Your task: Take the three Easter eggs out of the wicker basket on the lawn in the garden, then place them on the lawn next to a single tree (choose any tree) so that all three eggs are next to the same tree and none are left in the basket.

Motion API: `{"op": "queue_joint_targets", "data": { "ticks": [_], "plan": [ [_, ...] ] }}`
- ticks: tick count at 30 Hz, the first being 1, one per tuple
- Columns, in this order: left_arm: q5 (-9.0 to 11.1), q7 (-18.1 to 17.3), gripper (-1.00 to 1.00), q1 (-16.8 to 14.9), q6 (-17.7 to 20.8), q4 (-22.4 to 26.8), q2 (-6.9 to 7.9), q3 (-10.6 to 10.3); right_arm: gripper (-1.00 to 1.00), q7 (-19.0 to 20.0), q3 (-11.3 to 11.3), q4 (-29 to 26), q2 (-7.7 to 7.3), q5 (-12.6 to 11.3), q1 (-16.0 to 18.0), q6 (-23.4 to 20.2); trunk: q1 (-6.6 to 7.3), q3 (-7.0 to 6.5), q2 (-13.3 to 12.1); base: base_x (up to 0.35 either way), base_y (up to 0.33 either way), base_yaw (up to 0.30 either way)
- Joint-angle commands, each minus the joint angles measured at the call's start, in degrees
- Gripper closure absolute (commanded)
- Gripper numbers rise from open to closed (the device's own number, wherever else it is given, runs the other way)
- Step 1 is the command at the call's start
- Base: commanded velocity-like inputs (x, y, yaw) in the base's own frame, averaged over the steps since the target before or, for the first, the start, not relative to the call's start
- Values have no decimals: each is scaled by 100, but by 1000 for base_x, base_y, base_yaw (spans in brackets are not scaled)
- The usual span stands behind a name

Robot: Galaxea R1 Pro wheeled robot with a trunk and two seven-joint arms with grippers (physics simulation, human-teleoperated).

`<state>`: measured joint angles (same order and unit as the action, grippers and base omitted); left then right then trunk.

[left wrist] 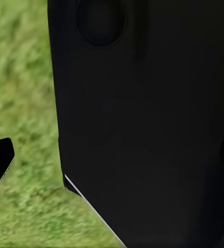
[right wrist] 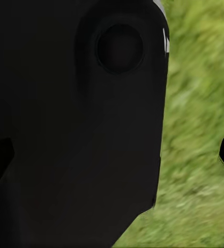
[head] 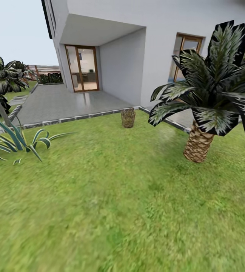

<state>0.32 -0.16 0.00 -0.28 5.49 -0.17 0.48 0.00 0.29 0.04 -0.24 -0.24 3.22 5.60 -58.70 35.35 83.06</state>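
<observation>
I note the wicker basket (head: 128,117) standing on the lawn (head: 111,196) at the paving edge, well ahead; eggs not discernible inside. A palm tree (head: 199,145) stands nearby, a convenient drop site. Either end effector's state: open and empty.

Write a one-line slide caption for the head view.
Wicker basket on the lawn by the paved patio, palm-like tree to its right.

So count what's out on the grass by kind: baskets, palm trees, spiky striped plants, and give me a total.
Baskets: 1, at the lawn's far edge.
Palm trees: 1.
Spiky striped plants: 1.
Total: 3.
</observation>
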Motion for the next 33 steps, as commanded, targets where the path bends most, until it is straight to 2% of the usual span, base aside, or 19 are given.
{"op": "queue_joint_targets", "data": {
  "ticks": [1, 16, 25, 33],
  "plan": [
    [3, -2, -100, 0, -5, 4, -1, 5, -100, 0, 1, 5, -1, -3, 3, 20, -3, 4, 2, 331, 0, 8],
    [3, -2, -100, 0, -3, 3, -1, 5, -100, 0, 0, 5, -3, -9, 3, 18, -3, 4, 2, 331, 0, 1],
    [3, -2, -100, 0, -4, 4, -1, 5, -100, 0, 0, 5, -3, -3, 3, 20, -3, 4, 2, 331, 0, 183],
    [3, -2, -100, 0, -6, 4, -1, 5, -100, 5, 6, 5, -26, 29, 3, 14, -3, 4, 2, 331, 0, 17]
  ]
}}
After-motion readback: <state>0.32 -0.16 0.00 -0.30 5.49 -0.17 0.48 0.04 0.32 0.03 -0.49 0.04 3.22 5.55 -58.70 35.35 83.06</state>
